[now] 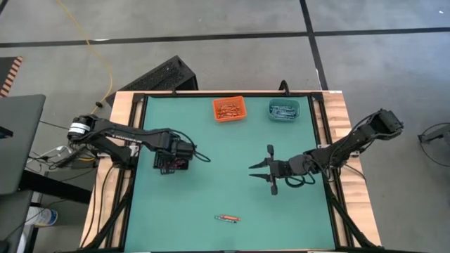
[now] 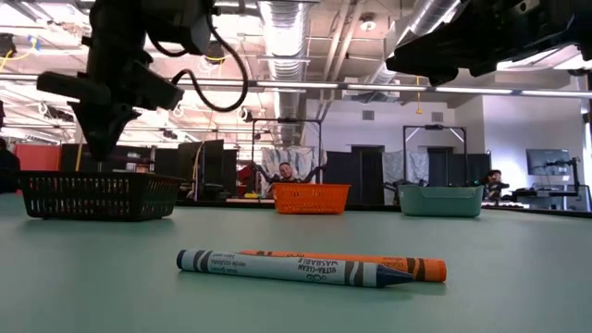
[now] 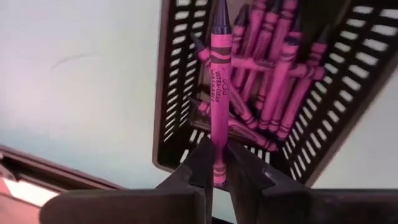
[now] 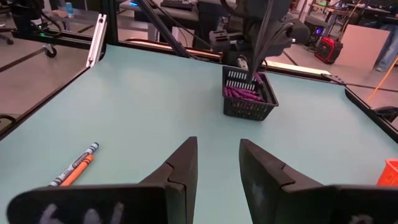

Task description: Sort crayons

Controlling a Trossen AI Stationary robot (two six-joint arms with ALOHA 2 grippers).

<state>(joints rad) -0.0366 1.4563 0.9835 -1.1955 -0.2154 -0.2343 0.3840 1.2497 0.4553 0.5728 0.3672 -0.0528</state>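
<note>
Crayons: I'm pinching one pink crayon (image 3: 219,93) in my left gripper (image 3: 216,163), directly above the black basket (image 3: 323,118) of pink ones. My right gripper (image 4: 217,163) is hovering open, blue crayon (image 4: 76,163) and orange crayon (image 4: 79,170) lying off to its left.

The blue crayon (image 2: 291,268) lying on the counter (image 2: 499,277) bears the words "ULTRA-CLEAN WASHABLE" on its wrapper, seen upside down in the low view. The pink crayon (image 3: 219,93) carries the same kind of print, too small to read with certainty.
</note>
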